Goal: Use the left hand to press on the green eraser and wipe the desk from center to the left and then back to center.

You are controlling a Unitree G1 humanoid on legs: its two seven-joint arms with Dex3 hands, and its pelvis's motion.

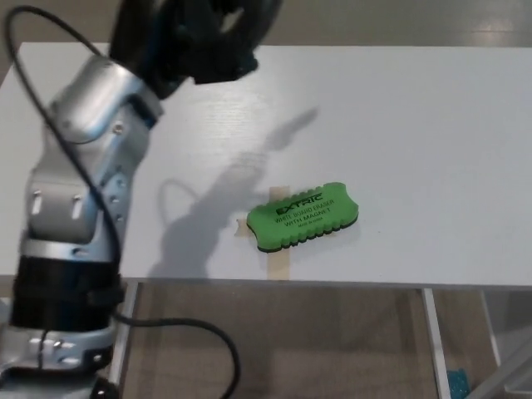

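While the robot's black left hand (195, 37) hangs high at far left, fingers indistinct, the wavy-edged green foam eraser (304, 216) lies near-right of it on the white desk (432, 125), long axis left-right.

Left arm raised high

The black left hand (195, 37) is blurred and cropped at the top edge, above its upright silver forearm (79, 174).
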